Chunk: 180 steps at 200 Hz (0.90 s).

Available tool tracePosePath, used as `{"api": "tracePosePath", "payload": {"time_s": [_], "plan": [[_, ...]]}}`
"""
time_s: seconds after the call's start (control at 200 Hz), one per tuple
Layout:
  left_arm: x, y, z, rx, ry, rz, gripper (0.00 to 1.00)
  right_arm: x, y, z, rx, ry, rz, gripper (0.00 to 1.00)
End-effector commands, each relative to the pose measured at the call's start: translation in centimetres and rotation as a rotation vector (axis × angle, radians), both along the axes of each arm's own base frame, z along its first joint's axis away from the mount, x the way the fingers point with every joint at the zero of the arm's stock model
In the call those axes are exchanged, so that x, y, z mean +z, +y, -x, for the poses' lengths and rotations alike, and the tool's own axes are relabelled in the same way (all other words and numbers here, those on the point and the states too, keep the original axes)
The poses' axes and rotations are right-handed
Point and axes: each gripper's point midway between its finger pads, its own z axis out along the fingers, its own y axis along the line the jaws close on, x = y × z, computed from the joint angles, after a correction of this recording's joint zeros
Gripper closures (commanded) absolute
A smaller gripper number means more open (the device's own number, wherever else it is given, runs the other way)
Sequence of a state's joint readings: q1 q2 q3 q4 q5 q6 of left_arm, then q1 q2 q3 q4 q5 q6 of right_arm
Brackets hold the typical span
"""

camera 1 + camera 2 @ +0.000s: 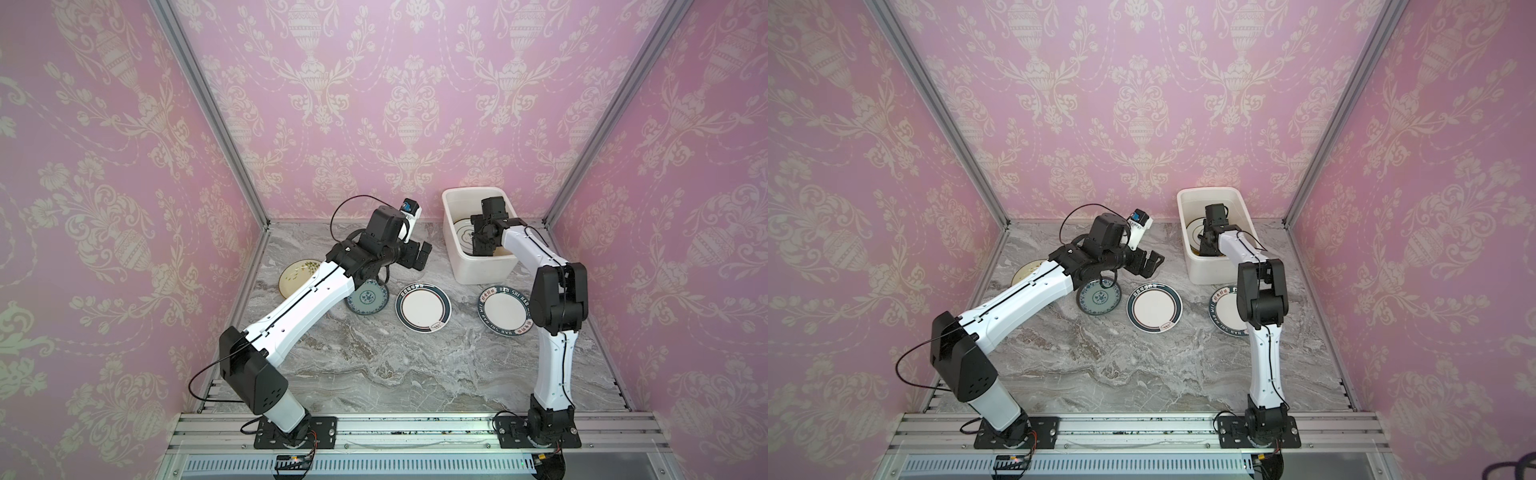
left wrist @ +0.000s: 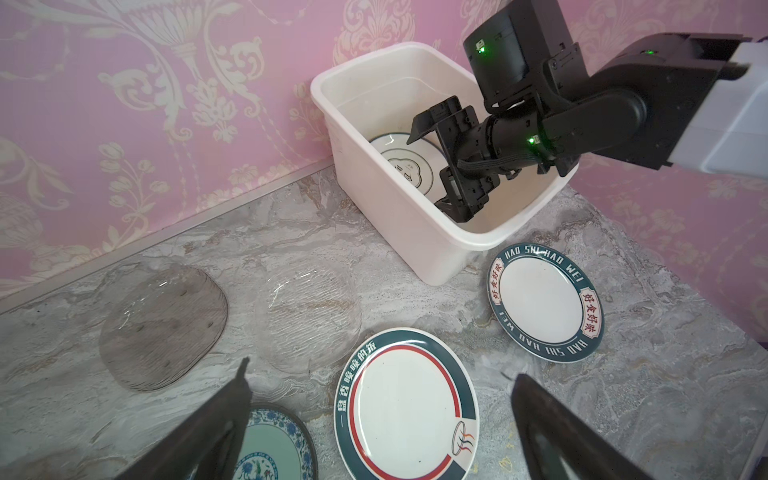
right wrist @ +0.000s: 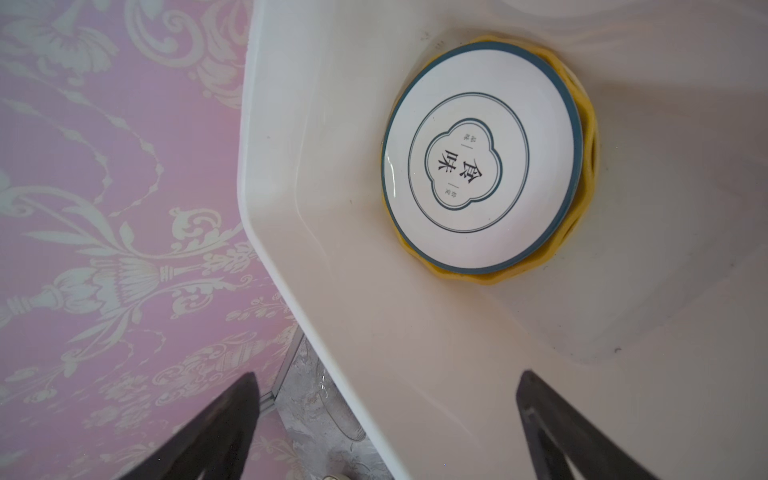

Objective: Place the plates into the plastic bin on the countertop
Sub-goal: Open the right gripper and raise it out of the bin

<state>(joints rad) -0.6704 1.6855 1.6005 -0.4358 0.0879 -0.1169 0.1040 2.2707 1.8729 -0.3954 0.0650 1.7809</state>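
Observation:
The white plastic bin (image 1: 457,257) (image 1: 1196,266) stands at the back right of the countertop (image 1: 374,365). Inside it a white dark-rimmed plate (image 3: 482,158) (image 2: 399,162) lies on a yellow scalloped plate (image 3: 582,216). My right gripper (image 3: 388,375) (image 2: 436,166) (image 1: 482,237) hangs open and empty above them. My left gripper (image 2: 382,370) (image 1: 417,257) is open and empty above a red-ringed white plate (image 2: 405,409) (image 1: 423,307). A teal patterned plate (image 2: 274,449) (image 1: 368,299) lies beside that one. A lettered dark-rimmed plate (image 2: 544,303) (image 1: 503,311) sits in front of the bin.
A cream plate with a sprig (image 1: 297,276) lies at the left, partly under the left arm. A smoky glass plate (image 2: 162,324) and a clear glass plate (image 2: 311,320) lie near the back wall. Pink walls close in three sides.

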Motion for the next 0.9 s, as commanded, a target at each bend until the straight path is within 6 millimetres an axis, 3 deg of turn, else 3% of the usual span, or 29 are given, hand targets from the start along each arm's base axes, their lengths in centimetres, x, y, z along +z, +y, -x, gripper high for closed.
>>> {"api": "tracePosePath", "payload": {"time_s": [0.0, 0.18, 0.435, 0.595, 0.746, 0.806, 0.896], "plan": [[4.7, 3.1, 0.1, 0.121, -0.064, 0.006, 0.01, 5.4, 0.1, 1.0, 0.114, -0.035, 0.067, 0.00], [7.6, 5.4, 1.7, 0.147, -0.094, 0.033, 0.01, 8.7, 0.1, 3.5, 0.228, -0.041, 0.165, 0.00], [9.9, 9.6, 4.5, 0.278, -0.097, 0.161, 0.01, 10.7, 1.0, 5.3, 0.332, -0.052, 0.170, 0.00], [11.2, 11.7, 6.7, 0.323, -0.067, 0.253, 0.01, 15.4, 1.4, 6.4, 0.485, -0.152, 0.282, 0.01], [11.3, 11.6, 8.6, 0.294, 0.023, 0.345, 0.01, 20.1, 2.0, 10.2, 0.730, -0.221, 0.464, 0.03], [10.5, 11.2, 9.2, 0.289, 0.086, 0.361, 0.01, 21.1, 2.4, 12.2, 0.821, -0.243, 0.503, 0.03], [8.4, 10.7, 9.6, 0.298, 0.202, 0.359, 0.01, 20.9, 3.4, 15.5, 0.951, -0.250, 0.510, 0.03]]}}
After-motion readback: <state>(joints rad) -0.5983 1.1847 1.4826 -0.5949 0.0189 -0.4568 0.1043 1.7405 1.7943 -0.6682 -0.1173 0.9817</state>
